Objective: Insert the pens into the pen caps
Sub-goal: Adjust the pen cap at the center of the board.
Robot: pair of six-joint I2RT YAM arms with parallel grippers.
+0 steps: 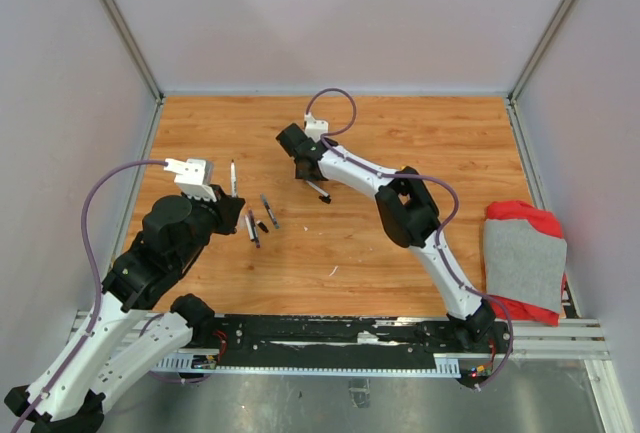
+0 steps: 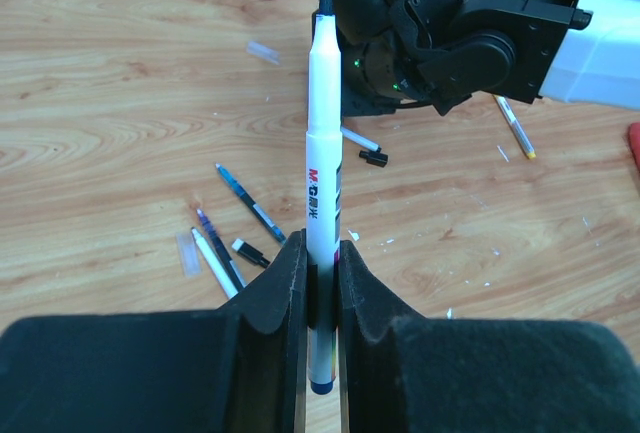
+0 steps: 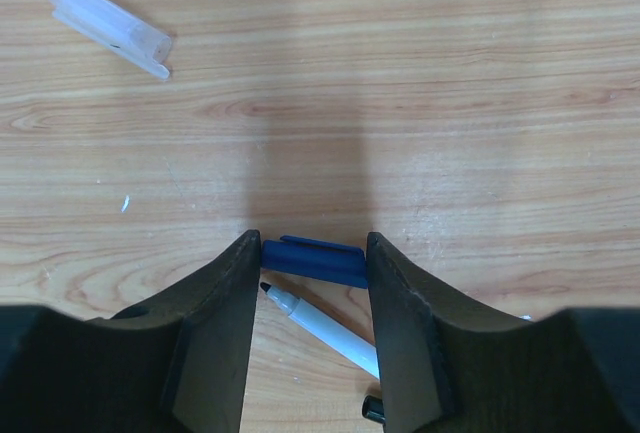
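My left gripper (image 2: pixel 320 253) is shut on a white pen (image 2: pixel 322 153) with a dark blue end. The pen's dark tip points away, toward the right arm. In the top view this gripper (image 1: pixel 230 209) is at the left and the pen (image 1: pixel 233 177) sticks out beyond it. My right gripper (image 3: pixel 312 244) is closing on a dark blue pen cap (image 3: pixel 313 261), lengthwise between the fingers just above the table. In the top view it (image 1: pixel 303 170) is at the back middle. A white pen with a black tip (image 3: pixel 322 331) lies under it.
Loose pens (image 1: pixel 251 228) (image 1: pixel 269 211) (image 1: pixel 318 191) and a black cap (image 1: pixel 262 225) lie between the arms. Clear caps (image 3: pixel 110 25) (image 2: pixel 187 251) lie on the wood. A yellow-ended pen (image 2: pixel 515 125) lies past the right arm. A red and grey cloth (image 1: pixel 525 258) lies at right.
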